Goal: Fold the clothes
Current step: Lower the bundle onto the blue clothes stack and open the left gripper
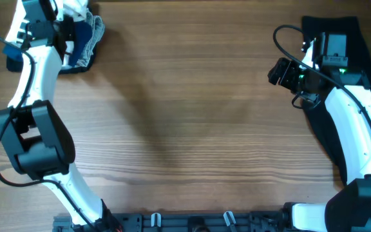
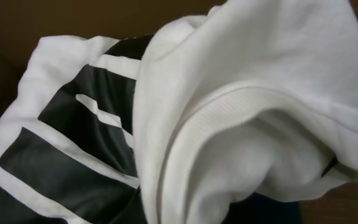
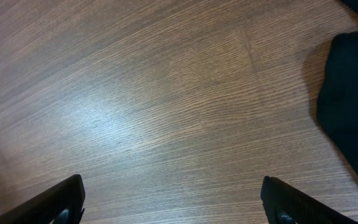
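Soft even light, pale glare on table point(image 3: 104, 121), white T-shirt point(image 2: 260, 74) slightly blurred

The white T-shirt point(image 2: 247, 68), printed with black bars, sat bunched at the far left over blue-grey clothes point(image 1: 90, 35). A black garment point(image 1: 367, 48) lay spread far right.

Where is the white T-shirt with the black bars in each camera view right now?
Overhead: the white T-shirt is bunched at the top-left corner, next to a blue and grey pile.
Left wrist: the shirt fills nearly the whole picture, black bars at left.
Right wrist: not in it; only wooden table and a black garment at the right edge.
Shared landmark: the wooden table, plain in the overhead and right wrist views.
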You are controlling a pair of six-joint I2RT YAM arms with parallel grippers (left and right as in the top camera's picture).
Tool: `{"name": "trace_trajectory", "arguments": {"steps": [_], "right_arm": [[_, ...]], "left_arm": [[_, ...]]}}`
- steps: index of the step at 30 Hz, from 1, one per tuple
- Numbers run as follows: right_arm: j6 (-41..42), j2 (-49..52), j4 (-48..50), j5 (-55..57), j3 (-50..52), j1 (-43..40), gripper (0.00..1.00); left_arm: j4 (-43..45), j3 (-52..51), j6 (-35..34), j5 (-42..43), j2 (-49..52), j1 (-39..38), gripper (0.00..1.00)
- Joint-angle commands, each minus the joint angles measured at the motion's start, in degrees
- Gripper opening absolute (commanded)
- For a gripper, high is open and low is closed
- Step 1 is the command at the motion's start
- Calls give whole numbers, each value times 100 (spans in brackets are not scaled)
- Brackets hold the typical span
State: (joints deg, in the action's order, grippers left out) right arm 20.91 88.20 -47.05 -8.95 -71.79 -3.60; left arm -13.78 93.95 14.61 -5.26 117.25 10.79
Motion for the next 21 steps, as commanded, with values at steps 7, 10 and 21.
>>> {"name": "trace_trajectory", "arguments": {"steps": [7,10,21], "right_arm": [[13,85,28,-11,-48,-11,91],[17,85,28,-13,-48,-11,92],[26,85,-22,-166,-48,-11,92]], "left_arm": [[-17,101,-332,437,-140,-243,100],[22,101,-330,437,-638,-243,100],[2647,101,-328,717,369,181,100]]}}
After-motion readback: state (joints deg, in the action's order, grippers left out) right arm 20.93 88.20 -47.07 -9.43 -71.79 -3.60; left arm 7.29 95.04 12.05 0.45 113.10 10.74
